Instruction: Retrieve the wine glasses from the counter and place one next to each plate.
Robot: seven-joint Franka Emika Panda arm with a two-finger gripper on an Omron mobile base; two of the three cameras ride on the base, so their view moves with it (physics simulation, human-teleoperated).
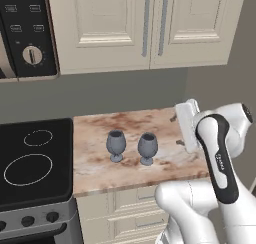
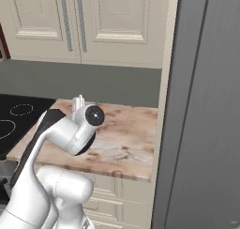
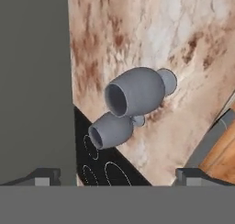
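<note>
Glasses (image 1: 131,147) stand upright side by side mid-counter (image 1: 95,163), apart from the wide-spread, empty gripper (image 3: 118,175); probably nearer right glass (image 1: 147,148) first, clasping its bowl squarely.

Wine glasses (image 1: 116,145) (image 1: 147,148): opaque blue-grey, matt, smooth. Counter (image 1: 95,133): beige marble-like stone, reddish-brown veining, smooth with faint sheen. Stovetop (image 1: 35,158): glossy black glass. Upper cabinets (image 1: 140,23): cream painted panels, grey metal-look handles.
</note>
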